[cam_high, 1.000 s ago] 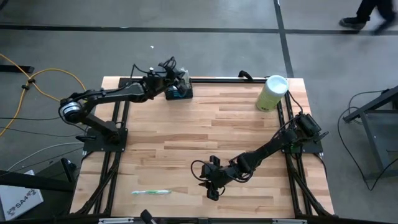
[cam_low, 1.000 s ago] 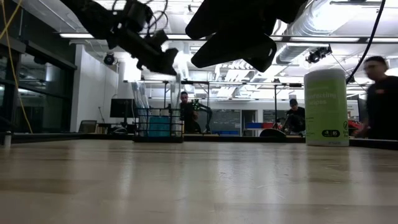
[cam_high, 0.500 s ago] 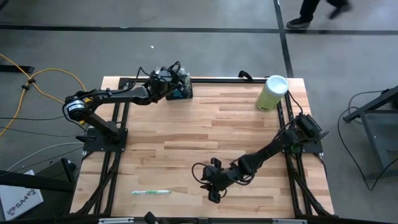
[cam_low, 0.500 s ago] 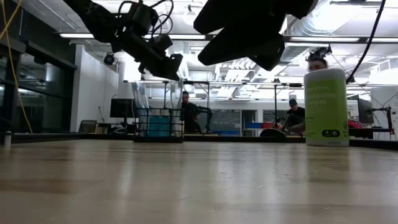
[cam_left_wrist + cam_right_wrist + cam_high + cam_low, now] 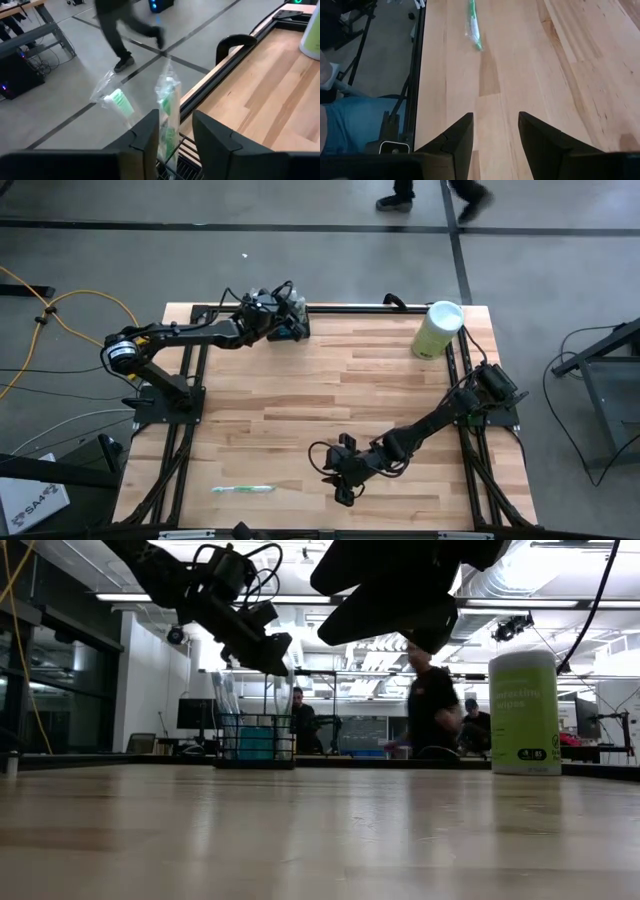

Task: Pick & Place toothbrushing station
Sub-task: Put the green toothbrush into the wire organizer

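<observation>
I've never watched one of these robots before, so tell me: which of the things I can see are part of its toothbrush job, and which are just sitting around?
Part of the job:
- toothbrushing station at the table's far edge
- wrapped toothbrushes standing in it
- wrapped toothbrush lying on the table
- left gripper, above the station
- right gripper, near the lying toothbrush

Just lying about:
- pale green canister
- yellow cable on the floor
</observation>
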Controlling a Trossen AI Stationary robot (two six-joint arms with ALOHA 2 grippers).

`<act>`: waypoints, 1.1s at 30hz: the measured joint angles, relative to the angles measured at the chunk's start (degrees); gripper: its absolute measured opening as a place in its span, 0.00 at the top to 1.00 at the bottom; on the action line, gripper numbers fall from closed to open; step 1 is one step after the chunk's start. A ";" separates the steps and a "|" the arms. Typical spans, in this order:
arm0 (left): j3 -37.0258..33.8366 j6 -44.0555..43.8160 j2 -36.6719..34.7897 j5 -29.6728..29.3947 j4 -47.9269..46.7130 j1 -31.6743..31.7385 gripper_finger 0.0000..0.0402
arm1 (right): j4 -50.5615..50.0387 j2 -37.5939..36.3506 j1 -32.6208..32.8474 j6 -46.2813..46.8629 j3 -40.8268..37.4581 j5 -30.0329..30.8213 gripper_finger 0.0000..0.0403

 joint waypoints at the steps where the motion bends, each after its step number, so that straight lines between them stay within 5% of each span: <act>1: 0.00 0.31 0.00 0.03 -0.01 -0.02 0.70 | 0.00 0.00 0.02 0.00 0.00 -0.01 0.63; 10: 0.04 2.74 -0.88 -0.71 1.48 -2.89 0.67 | 0.00 0.00 0.00 0.00 0.00 -0.01 0.63; 21: 0.11 6.31 -4.67 -9.57 -0.90 -8.42 0.67 | 0.00 0.00 0.00 -0.07 -0.02 -0.07 0.63; 33: 0.09 -1.16 -9.65 -11.55 -17.91 -18.19 0.67 | -0.05 0.00 0.11 -0.24 0.00 -0.47 0.63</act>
